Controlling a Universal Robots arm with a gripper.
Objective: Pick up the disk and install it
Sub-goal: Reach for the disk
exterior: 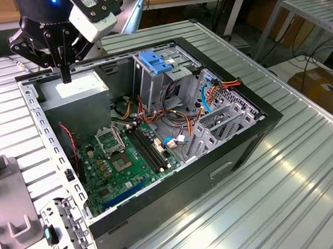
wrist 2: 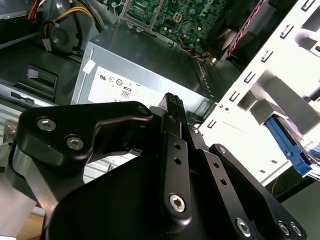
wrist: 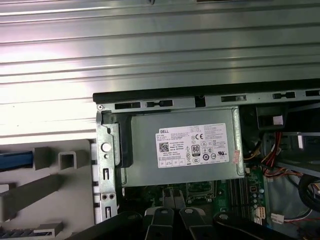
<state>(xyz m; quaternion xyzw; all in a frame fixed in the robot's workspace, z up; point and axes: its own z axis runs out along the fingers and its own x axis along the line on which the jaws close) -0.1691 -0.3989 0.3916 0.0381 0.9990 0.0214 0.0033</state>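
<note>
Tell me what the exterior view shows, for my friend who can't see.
The robot's gripper hovers over the grey power supply in an open computer case. Inside are a green motherboard, coloured cables and a metal drive cage with a blue latch.

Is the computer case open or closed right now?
Open. The computer case has its upward side uncovered; the motherboard, power supply and drive cage show from above.
</note>
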